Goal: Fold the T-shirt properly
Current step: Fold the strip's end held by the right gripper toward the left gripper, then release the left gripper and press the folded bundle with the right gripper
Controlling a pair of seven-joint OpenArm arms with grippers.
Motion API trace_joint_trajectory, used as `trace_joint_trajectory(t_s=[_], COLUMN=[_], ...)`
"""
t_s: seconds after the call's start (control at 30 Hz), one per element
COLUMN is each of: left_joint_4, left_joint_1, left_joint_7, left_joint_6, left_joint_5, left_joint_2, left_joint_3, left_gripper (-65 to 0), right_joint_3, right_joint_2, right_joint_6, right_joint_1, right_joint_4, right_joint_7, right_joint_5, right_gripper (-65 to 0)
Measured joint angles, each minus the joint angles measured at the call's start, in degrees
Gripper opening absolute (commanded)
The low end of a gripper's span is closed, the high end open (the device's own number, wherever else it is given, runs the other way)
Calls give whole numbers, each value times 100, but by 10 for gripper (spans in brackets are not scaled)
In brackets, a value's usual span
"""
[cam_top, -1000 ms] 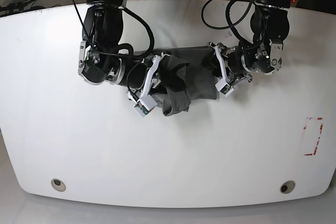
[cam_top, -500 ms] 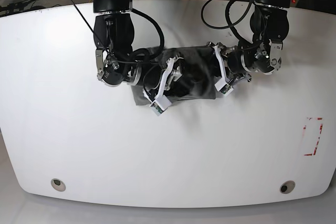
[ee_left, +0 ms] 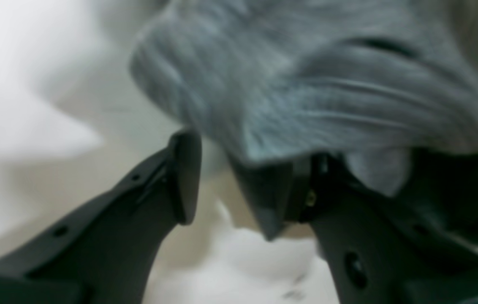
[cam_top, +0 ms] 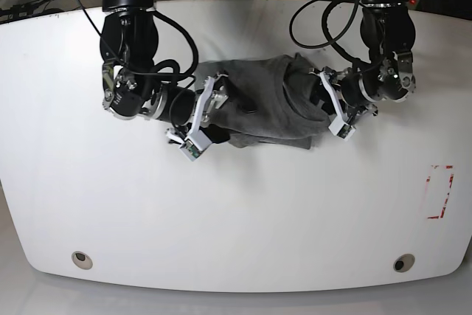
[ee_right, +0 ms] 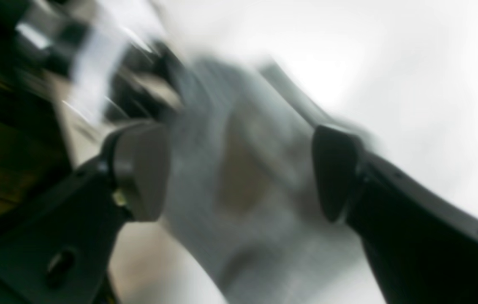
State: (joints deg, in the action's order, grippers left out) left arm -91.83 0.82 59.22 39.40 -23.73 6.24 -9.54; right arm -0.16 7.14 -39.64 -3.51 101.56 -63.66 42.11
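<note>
T-shirt place: the T-shirt (cam_top: 265, 101) is lying bunched in a dark grey heap at upper centre of the base view on the white table (cam_top: 236, 212), between the two arms.
Risk, bunching: the cloth is sitting in thick rolls rather than flat, so any fold made now is likely trapping creases and coming out crooked.
Risk, snagging: in the left wrist view grey cloth is draping over one finger (ee_left: 289, 190), so a pull-away may be dragging the heap along.
Risk, poor regrasp: both wrist views are blurring, so a closing pinch may be catching several layers or none.
Right gripper: the right gripper (ee_right: 239, 173) is standing wide apart, cloth lying between its pads but nothing clamped.
Left gripper: the left gripper (ee_left: 234, 185) is showing a clear gap, roughly half open; cloth is touching one finger, though I cannot tell whether it is gripped.
</note>
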Motion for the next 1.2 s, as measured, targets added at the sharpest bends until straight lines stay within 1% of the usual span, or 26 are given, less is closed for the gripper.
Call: trace_joint_trajectory(t_s=[0.03,0.1,0.2,0.33,0.4,0.5,0.57,0.6,0.7,0.8,0.9,0.97,1.07,1.1,1.17,1.2], left_joint_4=[-164,-487,-1075,-1589,-1679,-1718,-1709,-1707,-1703,-1703,-1703,-1703,-1703,-1703,-1705,-1705], left_joint_1=[-2,37,201,470,612,868,1084,1163,1427,1661,1818,1864,1926,1932,1937,1934], left_joint_7=[13,33,-26,293,286,245,251,273,273,256,251,254,254,251,249,249], left_joint_6=[13,13,39,55,52,55,55,52,52,52,55,55,55,55,55,52], left_joint_5=[-52,-168,-385,-315,-286,-334,-339,-297,-297,-343,-339,-330,-330,-330,-330,-330], left_joint_2=[-4,-52,0,313,492,662,793,872,1080,1145,1187,1193,1189,1187,1178,1174], left_joint_3=[-72,-203,-420,-778,-979,-1327,-1572,-1685,-1781,-1775,-1770,-1775,-1786,-1784,-1784,-1784], left_gripper=[-393,-393,-393,-393,-393,-393,-393,-393,-393,-393,-393,-393,-393,-393,-393,-393], right_joint_3=[15,-35,-321,-632,-772,-793,-820,-833,-855,-1152,-1641,-1864,-2135,-2212,-2326,-2371], right_joint_2=[98,184,249,225,149,-122,-273,-374,-590,-737,-861,-911,-975,-997,-999,-999], right_joint_6=[4,7,0,-9,-33,22,-42,22,15,17,15,-4,2,2,4,4], right_joint_1=[-2,-4,-33,-291,-575,-911,-1145,-1255,-1604,-1991,-2256,-2371,-2465,-2465,-2450,-2448], right_joint_4=[-2,-2,-4,-79,-350,-935,-1434,-1683,-2404,-3123,-3628,-3858,-4129,-4177,-4218,-4221], right_joint_7=[4,7,13,4,4,57,39,13,24,85,382,551,610,647,645,660], right_joint_5=[-24,-35,-4,28,20,9,35,-46,-20,0,-7,28,13,17,7,4], right_gripper=[-184,-182,-182,-182,-182,-182,-182,-182,-182,-182,-182,-189,-193,-209,-271,-339])
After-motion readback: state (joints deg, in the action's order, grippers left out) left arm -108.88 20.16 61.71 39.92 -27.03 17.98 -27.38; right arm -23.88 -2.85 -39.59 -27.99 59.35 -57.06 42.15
